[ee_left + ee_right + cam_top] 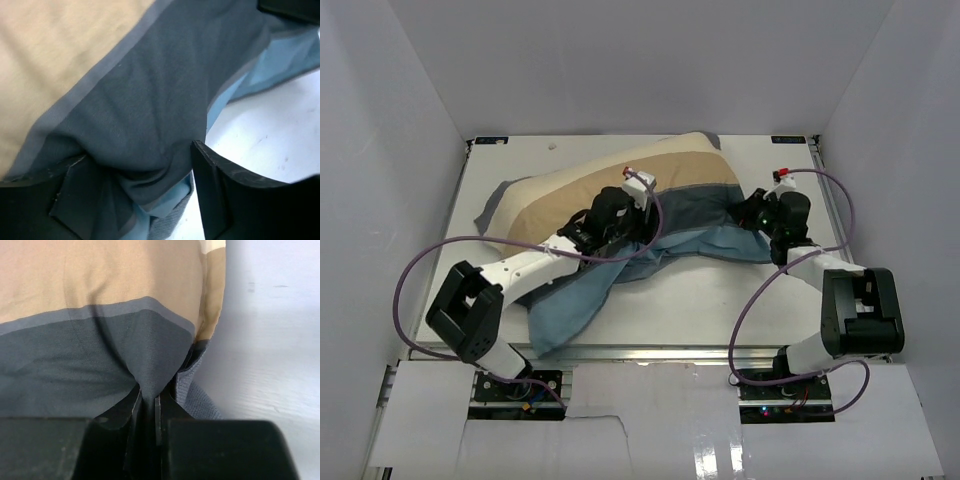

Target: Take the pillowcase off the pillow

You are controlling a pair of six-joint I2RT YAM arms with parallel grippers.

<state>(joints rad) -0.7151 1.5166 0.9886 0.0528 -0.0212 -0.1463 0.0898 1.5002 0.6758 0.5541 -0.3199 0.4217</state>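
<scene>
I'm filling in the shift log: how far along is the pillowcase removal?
Early. Done: nothing clear; the pillowcase bulges full, with no pillow showing, though a light blue flap trails loose on the table. In hand: the right gripper is pinched shut on the dark stripe; the left gripper straddles bunched dark cloth, jaws apart. Left: pulling the whole cover off.
</scene>
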